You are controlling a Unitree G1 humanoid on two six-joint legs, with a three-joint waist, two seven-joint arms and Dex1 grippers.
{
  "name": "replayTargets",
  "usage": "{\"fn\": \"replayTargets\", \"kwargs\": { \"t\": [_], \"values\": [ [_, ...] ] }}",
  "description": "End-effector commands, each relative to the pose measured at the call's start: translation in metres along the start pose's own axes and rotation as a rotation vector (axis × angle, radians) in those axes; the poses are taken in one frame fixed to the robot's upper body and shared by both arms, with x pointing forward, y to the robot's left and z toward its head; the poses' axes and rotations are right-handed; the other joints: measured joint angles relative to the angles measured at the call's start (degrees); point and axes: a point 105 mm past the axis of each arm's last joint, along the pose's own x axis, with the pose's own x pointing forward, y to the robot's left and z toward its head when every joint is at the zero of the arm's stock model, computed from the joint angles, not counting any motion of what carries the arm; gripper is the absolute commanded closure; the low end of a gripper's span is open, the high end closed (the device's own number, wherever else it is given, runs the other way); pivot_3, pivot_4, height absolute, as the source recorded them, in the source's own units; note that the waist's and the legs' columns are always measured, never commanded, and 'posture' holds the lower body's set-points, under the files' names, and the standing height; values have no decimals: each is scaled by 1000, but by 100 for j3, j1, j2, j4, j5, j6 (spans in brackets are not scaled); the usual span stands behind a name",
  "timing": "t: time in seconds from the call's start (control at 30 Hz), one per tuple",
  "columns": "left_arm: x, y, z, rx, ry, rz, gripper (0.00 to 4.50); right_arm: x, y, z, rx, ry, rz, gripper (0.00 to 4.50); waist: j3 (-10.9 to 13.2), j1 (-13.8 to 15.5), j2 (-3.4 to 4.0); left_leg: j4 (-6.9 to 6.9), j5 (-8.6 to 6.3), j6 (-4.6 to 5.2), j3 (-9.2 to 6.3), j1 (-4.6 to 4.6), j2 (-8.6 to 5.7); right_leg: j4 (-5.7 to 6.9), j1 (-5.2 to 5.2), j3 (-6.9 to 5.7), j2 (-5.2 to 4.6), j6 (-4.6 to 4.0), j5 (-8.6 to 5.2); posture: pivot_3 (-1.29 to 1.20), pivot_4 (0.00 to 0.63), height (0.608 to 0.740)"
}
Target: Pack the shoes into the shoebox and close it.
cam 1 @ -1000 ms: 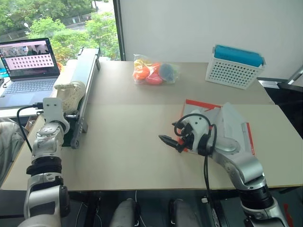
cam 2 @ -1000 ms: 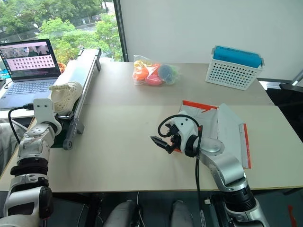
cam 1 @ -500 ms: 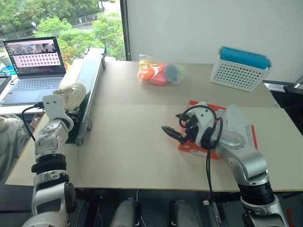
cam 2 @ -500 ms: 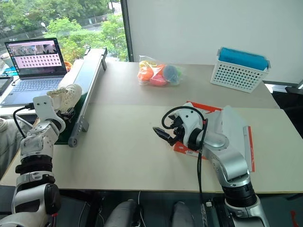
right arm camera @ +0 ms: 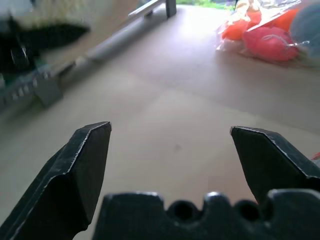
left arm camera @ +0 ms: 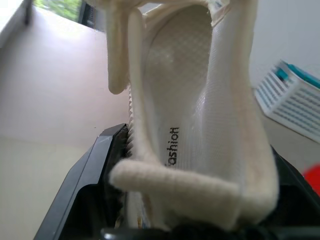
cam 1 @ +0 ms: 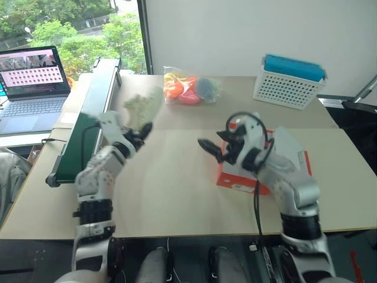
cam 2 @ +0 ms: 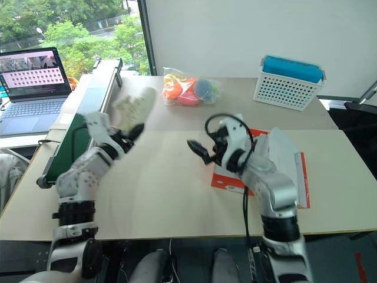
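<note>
My pale beige worktop [cam 1: 177,194] runs back to a plain white wall [cam 1: 247,29], with a seam across its middle. On my left a tall window [cam 1: 70,23] shows green trees in daylight (its dark frame [cam 1: 143,35] meets the wall), and a dark floor [cam 1: 359,118] lies to my right

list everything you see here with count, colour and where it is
shoe: 1, cream, held in left gripper above the table
shoebox: 1, orange-red, on the table under the right arm
basket: 1, white with a blue thing on top, far right of the table
bag of toys: 1, clear with orange, pink, blue, far middle
conveyor: 1, green belt, left edge
laptop: 1, open, far left
left gripper: shut on shoe
right gripper: open, empty
</note>
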Motion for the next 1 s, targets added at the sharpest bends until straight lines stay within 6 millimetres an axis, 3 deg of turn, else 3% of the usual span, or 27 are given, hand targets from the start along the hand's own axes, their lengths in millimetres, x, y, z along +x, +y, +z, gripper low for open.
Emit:
{"fn": "replayTargets", "kwargs": {
  "t": [0.03, 0.17, 0.33, 0.4, 0.77, 0.87, 1.0],
  "values": [
    [5, -60, -5, 58, 10, -217, 1639, 14, -6, 24, 326, -69, -26, 0, 1, -6, 2, -2, 1, -1, -1, 0, 1, 1, -1, 0, 0, -1, 1, 0, 150, 705],
    [8, -99, -11, 18, 13, -332, 1639, 23, 6, 20, 401, -19, 15, 0, 5, 2, 8, -15, -3, 6, -2, -12, 0, 0, -10, -4, 3, -1, -1, 0, 150, 705],
    [12, -115, -9, 11, 10, -373, 1639, 24, 7, 11, 401, 25, -4, 0, 9, -53, 15, -10, -4, 15, 8, -24, -4, -3, -21, 1, 2, 2, 0, 0, 150, 705],
    [14, -113, -8, 8, 8, -367, 1639, 22, 6, 11, 410, 17, -9, 0, 9, -62, 15, -10, -4, 17, 7, -20, -3, -4, -22, 2, 2, 3, 0, 0, 150, 705],
    [18, -58, -5, 68, 30, -209, 1639, 2, -18, 35, 404, -85, -80, 0, 9, -57, 16, -12, -3, 19, 7, -19, -2, -3, -25, 5, 5, 3, 0, 0, 150, 705],
    [18, -62, 1, 71, 9, -231, 1639, 2, -19, 34, 400, -74, -88, 0, 10, -59, 16, -12, -2, 17, 8, -20, -2, -2, -26, 5, 5, 3, 0, 0, 150, 705],
    [19, -85, 7, 56, -23, -302, 1639, 6, -15, 26, 407, -42, -81, 0, 10, -46, 16, -12, -2, 17, 7, -20, -1, -2, -26, 6, 5, 3, -1, 0, 150, 705]
  ]
}}
